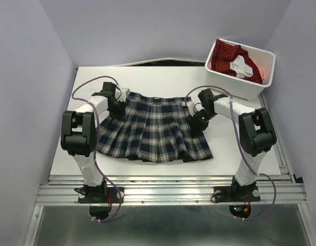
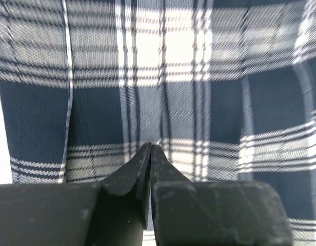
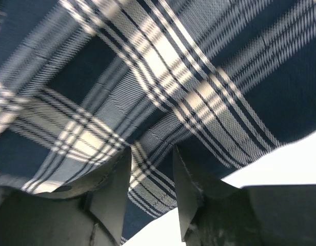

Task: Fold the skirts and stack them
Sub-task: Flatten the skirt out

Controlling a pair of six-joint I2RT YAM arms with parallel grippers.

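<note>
The plaid skirt (image 1: 155, 129) lies spread flat on the white table, waistband at the far side. My left gripper (image 1: 121, 100) is at its left side. In the left wrist view it (image 2: 149, 148) is shut, tips against the plaid cloth (image 2: 199, 77), with no cloth showing between the jaws. My right gripper (image 1: 192, 108) is at the skirt's far right edge. In the right wrist view it (image 3: 152, 156) is open, with the plaid edge (image 3: 163, 66) lying between its fingers (image 3: 116, 179). The red dotted skirt (image 1: 225, 55) lies crumpled in the white bin.
The white bin (image 1: 235, 84) stands at the table's far right corner, with a white item (image 1: 241, 66) on the red skirt. Bare white table (image 1: 245, 154) lies right of and in front of the plaid skirt. Purple walls enclose the sides and back.
</note>
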